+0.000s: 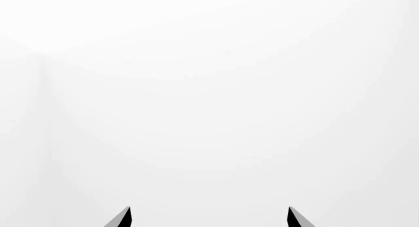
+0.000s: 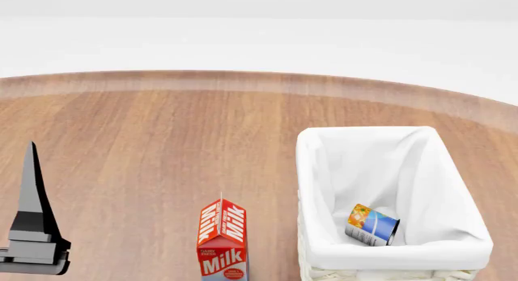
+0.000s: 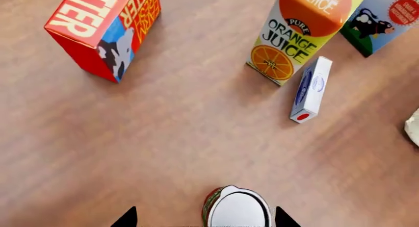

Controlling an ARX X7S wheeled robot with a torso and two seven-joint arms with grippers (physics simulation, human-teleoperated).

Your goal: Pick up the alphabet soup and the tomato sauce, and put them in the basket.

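Red carton reads "Milk"; another carton reads "Pure Orange Juice".

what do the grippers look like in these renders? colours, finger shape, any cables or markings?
In the head view the left gripper shows a tall, tapering grey finger with a darker face, rising from a blocky dark-grey and black base. In the wrist views only fingertips show: the left gripper has pointed black tips, one with a grey face; the right gripper has two black wedge-shaped tips. No cables or markings are visible.
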